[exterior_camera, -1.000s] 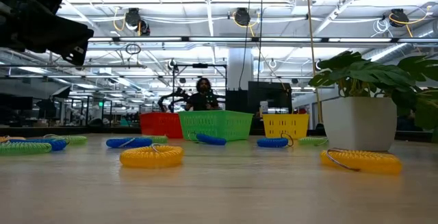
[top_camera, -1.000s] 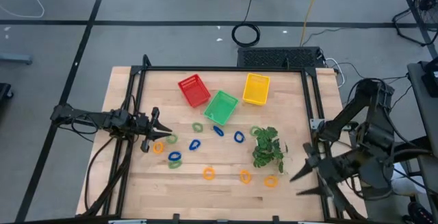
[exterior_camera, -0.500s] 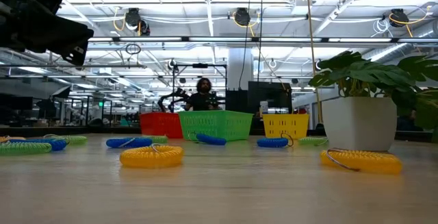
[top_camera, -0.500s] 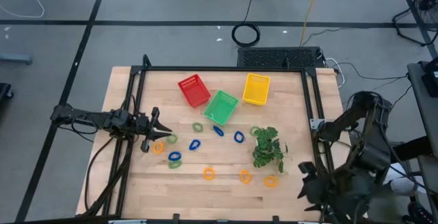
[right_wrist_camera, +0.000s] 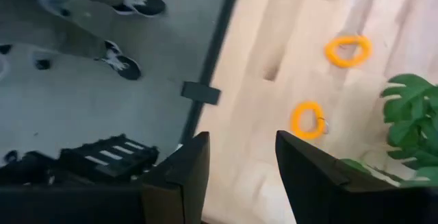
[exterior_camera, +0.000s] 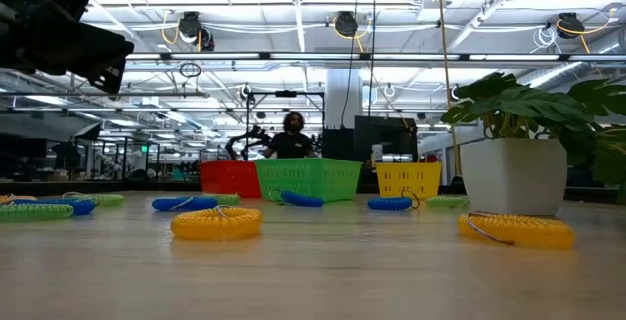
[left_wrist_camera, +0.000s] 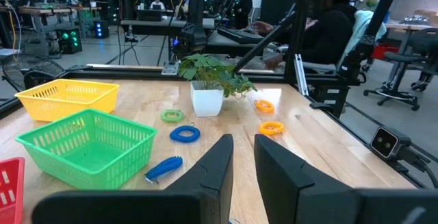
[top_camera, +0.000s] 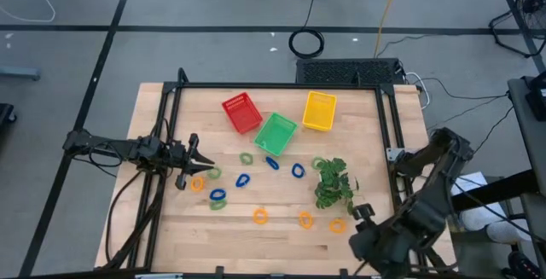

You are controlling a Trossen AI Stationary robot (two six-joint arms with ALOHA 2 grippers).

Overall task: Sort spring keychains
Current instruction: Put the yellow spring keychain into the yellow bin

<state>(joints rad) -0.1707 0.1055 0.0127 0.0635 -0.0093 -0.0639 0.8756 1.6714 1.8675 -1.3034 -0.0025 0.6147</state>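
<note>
Right gripper hovers at near right table corner, fingers parted, holding nothing. Nearest target: orange spring keychains just beside it; second orange loop close to plant. Good approach probably straight down (leaves crowd one side), fingers straddling coil. Left gripper waits at left edge, slightly open, empty, orange loop beside tips. Baskets far side; yellow basket likely takes orange.

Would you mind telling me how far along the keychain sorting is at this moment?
Nothing looks sorted: the red basket, green basket and yellow basket appear empty. Neither gripper holds anything; the left gripper waits at the table's left. Every spring keychain, like the orange one, remains on the table.
</note>
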